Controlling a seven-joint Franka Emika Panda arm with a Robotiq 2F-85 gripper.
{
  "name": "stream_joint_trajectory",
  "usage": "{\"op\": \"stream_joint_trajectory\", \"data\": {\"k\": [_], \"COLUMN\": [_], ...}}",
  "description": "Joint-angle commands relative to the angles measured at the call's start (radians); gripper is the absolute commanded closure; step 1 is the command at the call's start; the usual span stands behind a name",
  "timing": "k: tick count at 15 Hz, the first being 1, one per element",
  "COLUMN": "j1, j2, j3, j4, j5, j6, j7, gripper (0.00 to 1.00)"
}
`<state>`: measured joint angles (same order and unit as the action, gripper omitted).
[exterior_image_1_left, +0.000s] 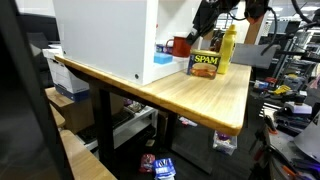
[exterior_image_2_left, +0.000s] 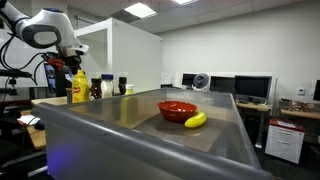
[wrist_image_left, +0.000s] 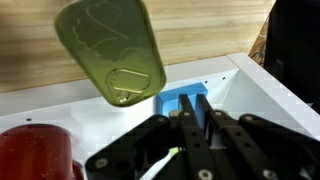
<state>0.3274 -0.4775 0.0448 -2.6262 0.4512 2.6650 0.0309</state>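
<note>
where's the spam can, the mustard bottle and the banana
spam can (exterior_image_1_left: 205, 65), in an exterior view, front label
mustard bottle (exterior_image_1_left: 228, 55), in an exterior view, yellow body
banana (exterior_image_2_left: 196, 120), in an exterior view, middle of the peel

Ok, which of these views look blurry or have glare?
Wrist view: gripper dark and soft-focused, can lid catching a dull sheen. In an exterior view, a blurred dark bar blocks the left edge. In an exterior view, ceiling panels blow out and the grey counter shows a purple tint.
</note>
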Motion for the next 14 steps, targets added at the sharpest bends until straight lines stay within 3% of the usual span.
{"op": "stream_joint_trajectory", "data": {"k": [1,9,14], "j1": [0.014,-0.095,-0.077], "j2": [0.064,0.111,0.066], "j3": [-0.024,0.032,0.029], "j4": [0.026,0.043,0.068], "j5": [0.009,-0.214,-0.161], "j6": [0.051,0.023,-0.179], "j7": [-0.083,-0.051,-0.012], "gripper": [1.00,1.00,1.00]}}
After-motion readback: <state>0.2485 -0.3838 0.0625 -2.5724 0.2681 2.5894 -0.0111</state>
